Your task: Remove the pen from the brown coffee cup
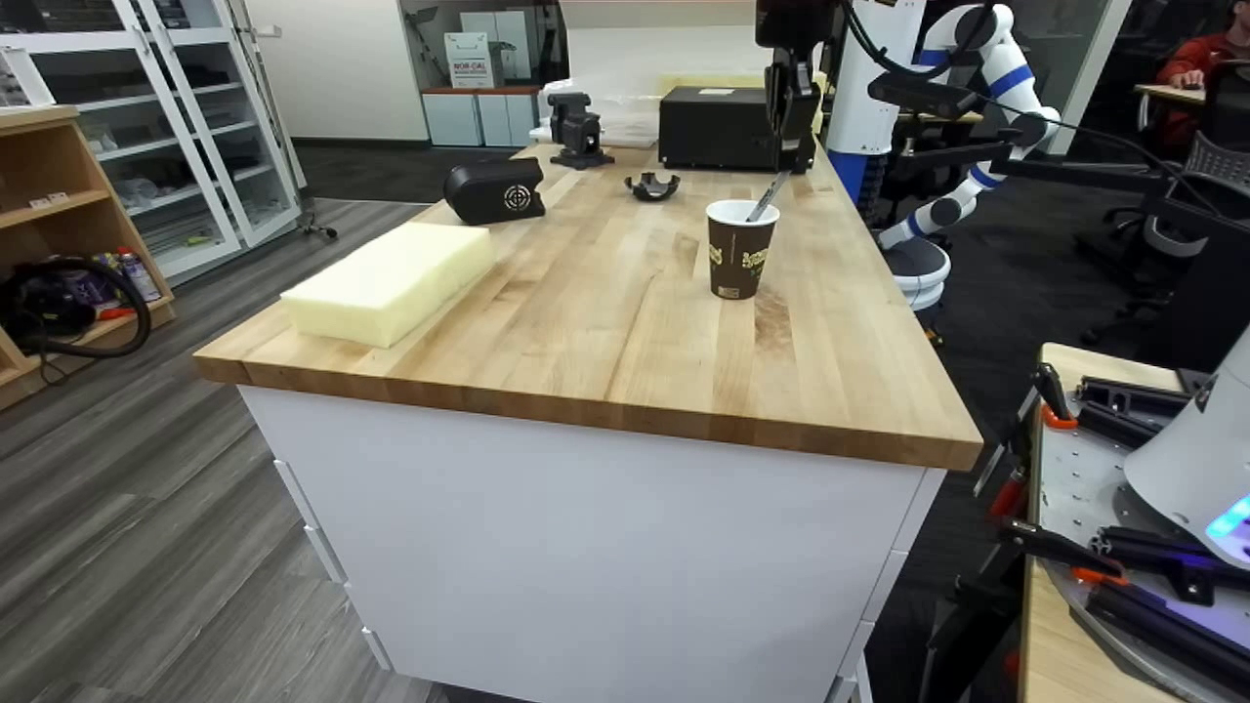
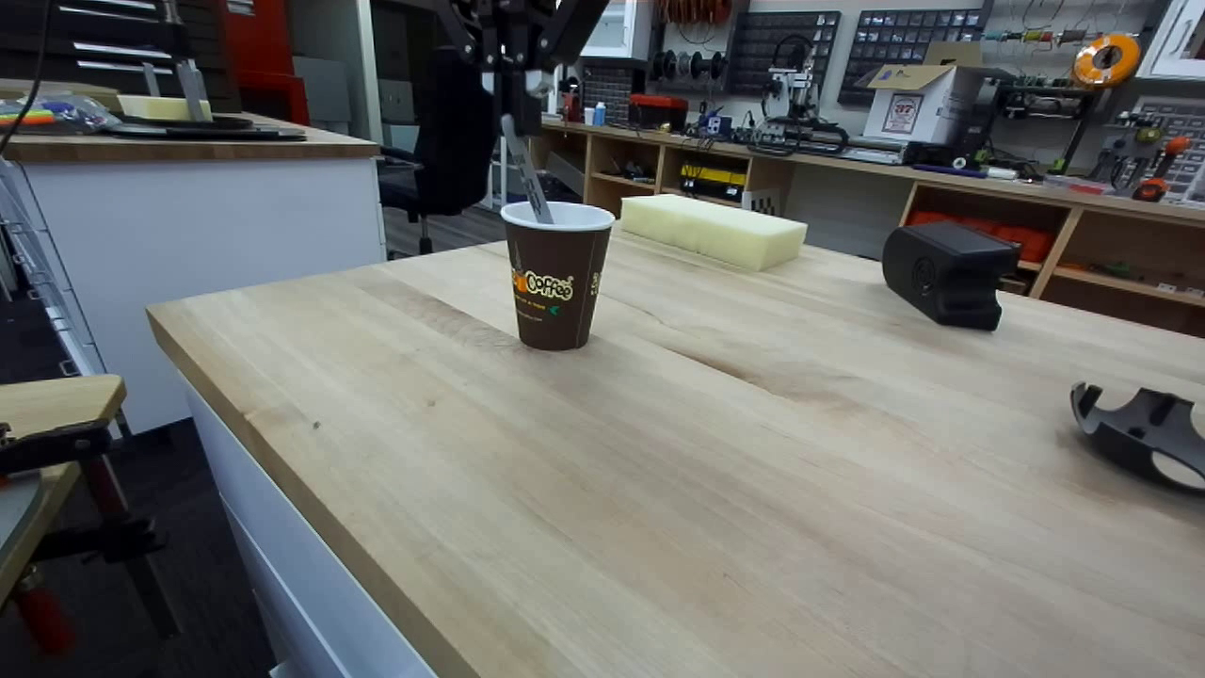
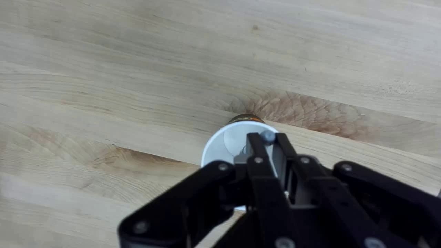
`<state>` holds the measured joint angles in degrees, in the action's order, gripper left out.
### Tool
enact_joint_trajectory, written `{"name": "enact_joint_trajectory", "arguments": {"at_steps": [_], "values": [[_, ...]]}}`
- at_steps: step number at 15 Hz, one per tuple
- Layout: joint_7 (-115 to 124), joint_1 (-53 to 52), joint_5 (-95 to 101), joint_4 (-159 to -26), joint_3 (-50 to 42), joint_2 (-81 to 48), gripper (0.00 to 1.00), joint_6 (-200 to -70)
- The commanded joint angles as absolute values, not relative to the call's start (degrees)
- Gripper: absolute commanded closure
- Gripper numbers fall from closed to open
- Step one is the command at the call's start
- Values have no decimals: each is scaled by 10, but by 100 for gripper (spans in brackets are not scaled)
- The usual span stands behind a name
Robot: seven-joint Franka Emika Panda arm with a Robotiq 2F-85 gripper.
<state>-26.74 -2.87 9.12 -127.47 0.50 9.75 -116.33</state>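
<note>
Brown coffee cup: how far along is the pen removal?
Done: hand is at the top of the pen. In progress: the grip, which looks closed on it in the wrist view. Also in progress: lifting; the pen's lower part sits inside the brown coffee cup.

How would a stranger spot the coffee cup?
In an exterior view, find the wooden-topped table. On it, right of the yellow foam, the cup stands upright. Unlike its neighbours, it is brown with a white rim, and a pen leans out.

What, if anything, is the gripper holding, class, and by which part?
The gripper appears to pinch the gray pen by its upper end; the lower part is inside the brown paper coffee cup.
</note>
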Motion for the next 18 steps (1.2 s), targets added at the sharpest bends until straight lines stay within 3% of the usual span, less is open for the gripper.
{"name": "enact_joint_trajectory", "arguments": {"at_steps": [1, 9, 18], "values": [[-247, -27, 124, -1250, 10, 120, 97, -1110], [-163, -10, 194, -1278, 3, 196, 97, -1168], [30, 77, 237, -1400, -20, 208, 97, -1401]]}}
